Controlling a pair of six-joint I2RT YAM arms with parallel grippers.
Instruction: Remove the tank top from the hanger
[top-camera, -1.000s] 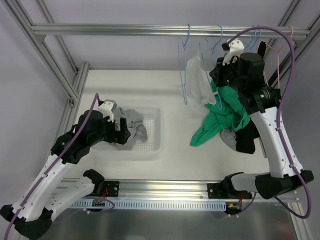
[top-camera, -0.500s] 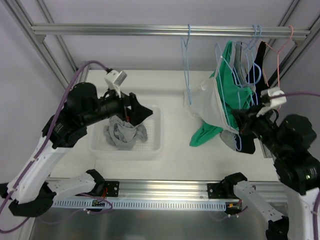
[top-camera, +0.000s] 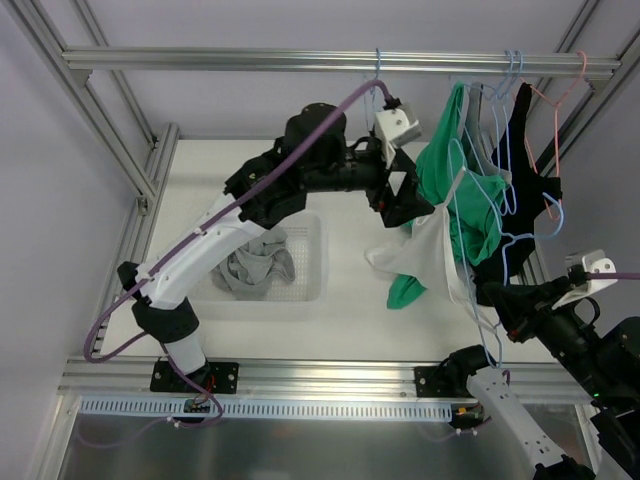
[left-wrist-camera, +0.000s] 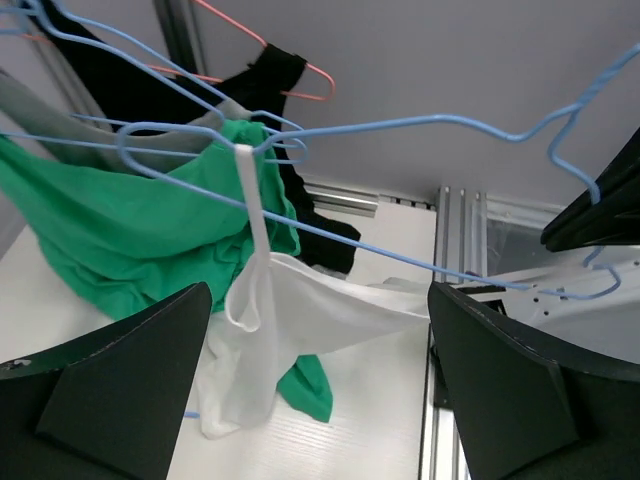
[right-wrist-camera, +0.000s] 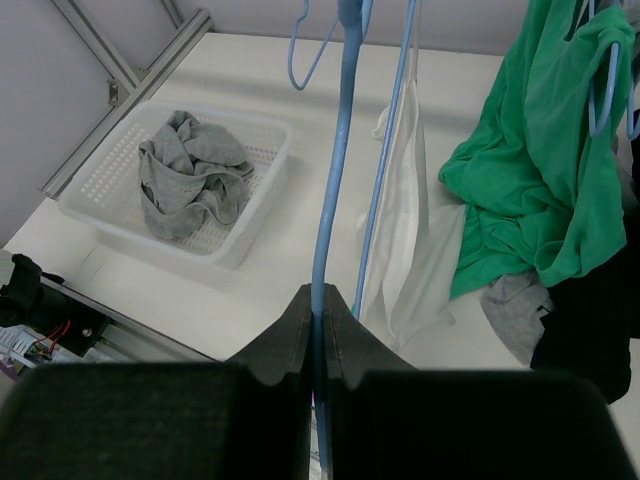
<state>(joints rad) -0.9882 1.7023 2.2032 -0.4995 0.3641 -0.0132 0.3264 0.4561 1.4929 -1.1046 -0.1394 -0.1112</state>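
Observation:
The white tank top (top-camera: 425, 255) hangs by both straps from a blue hanger (top-camera: 470, 280), which is tilted away from the rail toward the near right. My right gripper (top-camera: 492, 300) is shut on that hanger's wire (right-wrist-camera: 335, 190) at its lower end, seen in the right wrist view (right-wrist-camera: 322, 300). My left gripper (top-camera: 408, 208) reaches across, open, just left of the top's upper part. In the left wrist view (left-wrist-camera: 320, 400) the white top (left-wrist-camera: 300, 320) hangs between and beyond my wide-open fingers (left-wrist-camera: 120, 380), apart from them, with the blue hanger (left-wrist-camera: 420, 125) above.
A green garment (top-camera: 450, 200), a black one (top-camera: 530, 185) and a grey one hang on other hangers from the rail (top-camera: 250, 60). A pink hanger (top-camera: 560, 100) and an empty blue hanger (top-camera: 377, 75) hang there too. The white basket (top-camera: 315, 270) holds a grey garment (top-camera: 250, 270).
My left arm rose from the basket, leaving the grey garment there, and swung right to the tank top. My right arm pulled the blue hanger down toward the near edge.

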